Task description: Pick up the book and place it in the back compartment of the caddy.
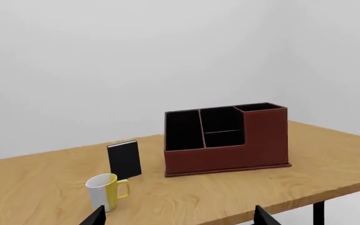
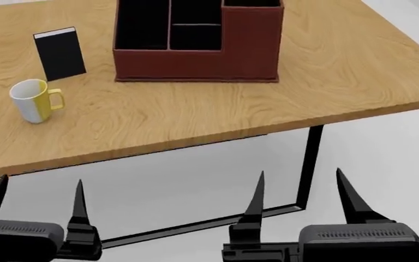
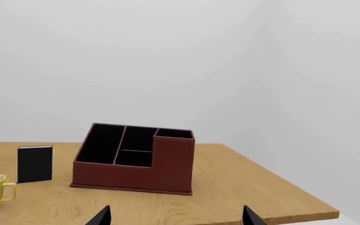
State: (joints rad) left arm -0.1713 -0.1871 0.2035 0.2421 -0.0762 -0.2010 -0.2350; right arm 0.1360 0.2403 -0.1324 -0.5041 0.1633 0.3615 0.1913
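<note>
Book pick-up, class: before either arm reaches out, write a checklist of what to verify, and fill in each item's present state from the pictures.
1. The black-covered book with pale page edges stands upright on the wooden table, apart from other things: ok.
2. The left pincer is open and holds nothing: ok.
3. The right pincer is open and holds nothing: ok.
4. The dark-red walled caddy with black cells stands beside the book, its cells open upward: ok.
5. The caddy's back compartment is free: ok.
6. The white and yellow mug stands near the book, on the robot's side of it; it may hinder the reach: not ok.
</note>
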